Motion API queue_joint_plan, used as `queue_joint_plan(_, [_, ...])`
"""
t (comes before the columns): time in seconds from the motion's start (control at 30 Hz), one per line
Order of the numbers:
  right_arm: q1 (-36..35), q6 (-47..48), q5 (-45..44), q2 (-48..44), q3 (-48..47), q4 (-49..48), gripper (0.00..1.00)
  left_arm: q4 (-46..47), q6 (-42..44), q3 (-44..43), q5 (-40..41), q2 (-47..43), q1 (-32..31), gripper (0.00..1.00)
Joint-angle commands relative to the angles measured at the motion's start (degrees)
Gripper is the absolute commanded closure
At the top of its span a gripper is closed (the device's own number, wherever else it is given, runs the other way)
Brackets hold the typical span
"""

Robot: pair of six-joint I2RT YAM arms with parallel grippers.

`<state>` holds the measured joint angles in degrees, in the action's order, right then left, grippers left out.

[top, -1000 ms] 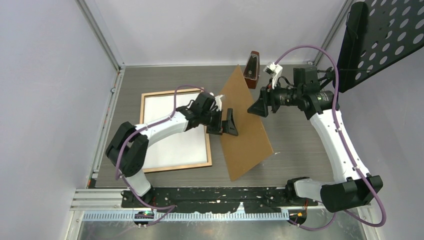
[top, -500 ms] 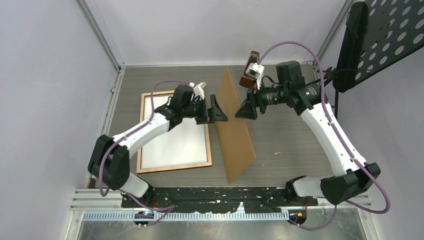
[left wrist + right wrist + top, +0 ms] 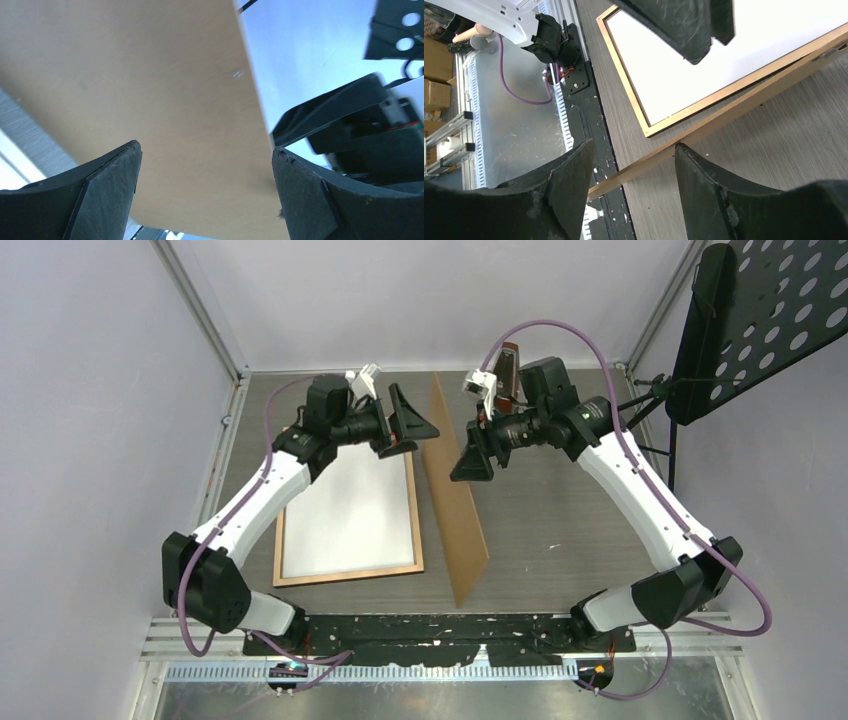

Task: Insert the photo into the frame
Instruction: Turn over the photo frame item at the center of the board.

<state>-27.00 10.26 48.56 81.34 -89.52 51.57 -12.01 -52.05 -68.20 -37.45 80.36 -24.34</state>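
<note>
The frame (image 3: 347, 576) lies flat at the left of the table, its wood-coloured rear face up. A white sheet (image 3: 350, 505) fills it, seemingly the photo's plain reverse; no beach print shows. The brown backing board (image 3: 455, 510) stands almost on edge just right of the frame. My left gripper (image 3: 408, 420) is open and empty on the board's left, facing its brown face (image 3: 150, 90). My right gripper (image 3: 472, 460) is open and empty on the board's right. In the right wrist view the board's edge (image 3: 724, 120) and the frame (image 3: 624, 75) lie beyond my open right gripper (image 3: 634, 190).
A small dark brown object (image 3: 508, 365) stands at the back behind the right arm. A black perforated panel (image 3: 760, 320) hangs at the upper right. A metal rail (image 3: 400, 645) runs along the near edge. Grey walls close in the left side and the back.
The backing board has swung up from leaning right to almost on edge. My left gripper has moved toward the back of the table, my right gripper a little to the left, and both stayed open.
</note>
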Motion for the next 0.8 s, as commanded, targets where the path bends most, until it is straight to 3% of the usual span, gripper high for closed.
queue_joint_plan(0.0, [-1.9,-0.6,-0.7,0.5,-4.0,-0.5,0.33,-4.1,-2.1,-8.4,-4.4,3.0,0.9,0.00])
queue_joint_plan(0.23, [-4.0,-0.5,-1.3,2.8,-6.4,0.1,0.31,-7.5,-5.0,-14.6,-4.2,4.9,0.8,0.00])
queue_joint_plan(0.47, [-5.8,-0.8,-1.2,6.1,-9.5,-0.1,0.30,-7.3,-11.4,-9.6,-5.5,3.9,0.7,0.00])
queue_joint_plan(0.77, [-8.0,-0.8,-1.1,9.6,-12.0,0.3,0.30,-8.5,-13.2,-5.2,-6.9,-0.4,0.3,0.01])
